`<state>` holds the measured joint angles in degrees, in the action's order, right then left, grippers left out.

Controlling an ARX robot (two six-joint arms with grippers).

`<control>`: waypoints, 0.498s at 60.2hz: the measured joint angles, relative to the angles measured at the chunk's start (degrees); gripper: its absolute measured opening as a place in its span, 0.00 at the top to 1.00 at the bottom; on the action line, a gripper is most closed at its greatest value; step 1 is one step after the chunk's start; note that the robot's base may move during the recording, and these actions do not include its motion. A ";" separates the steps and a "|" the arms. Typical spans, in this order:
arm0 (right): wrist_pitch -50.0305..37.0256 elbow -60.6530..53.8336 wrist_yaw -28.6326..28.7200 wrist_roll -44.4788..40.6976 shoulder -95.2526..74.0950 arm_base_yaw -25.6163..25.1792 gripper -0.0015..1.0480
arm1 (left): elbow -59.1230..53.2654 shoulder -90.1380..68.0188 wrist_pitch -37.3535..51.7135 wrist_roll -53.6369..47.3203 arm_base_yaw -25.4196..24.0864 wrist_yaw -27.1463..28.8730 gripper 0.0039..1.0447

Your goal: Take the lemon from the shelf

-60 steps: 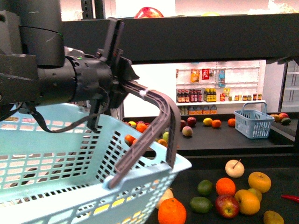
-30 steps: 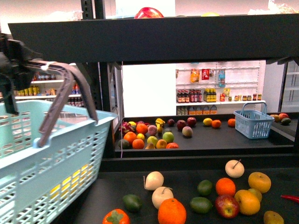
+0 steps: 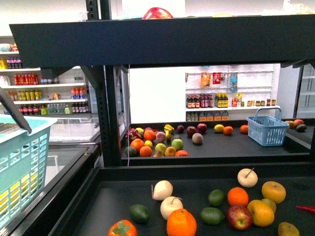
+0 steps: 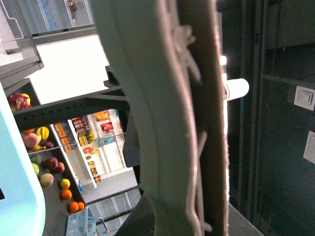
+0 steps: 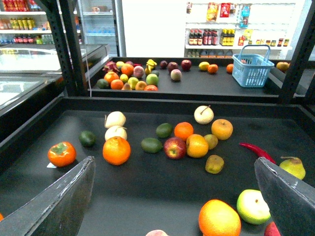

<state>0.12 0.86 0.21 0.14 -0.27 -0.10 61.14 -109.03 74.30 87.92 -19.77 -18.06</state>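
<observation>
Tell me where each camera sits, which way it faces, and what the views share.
Front: on the body, facing the shelf; no arm visible, only the light blue basket.
Left wrist: looks past a grey handle; gripper hidden.
Right wrist: looks down on the tray; right gripper open.
Shared: orange, small blue basket.

No legible text, brand, number or sign in any view. Labels on bottles and packets on white wall shelves (image 3: 229, 88) too small and blurred to read. Small white tag beside persimmon (image 5: 62, 153) unreadable.
</observation>
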 joint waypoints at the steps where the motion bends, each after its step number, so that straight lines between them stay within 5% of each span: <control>1: 0.00 0.00 -0.02 0.00 0.00 0.00 0.07 | -0.02 -0.42 0.35 0.17 -0.35 -0.24 0.94; 30: 0.00 0.00 -0.02 0.00 0.00 0.00 0.07 | 0.74 -10.19 5.22 3.78 -3.96 -2.80 0.94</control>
<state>0.12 0.86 0.19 0.14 -0.27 -0.10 61.89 -119.22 79.53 91.70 -23.73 -20.86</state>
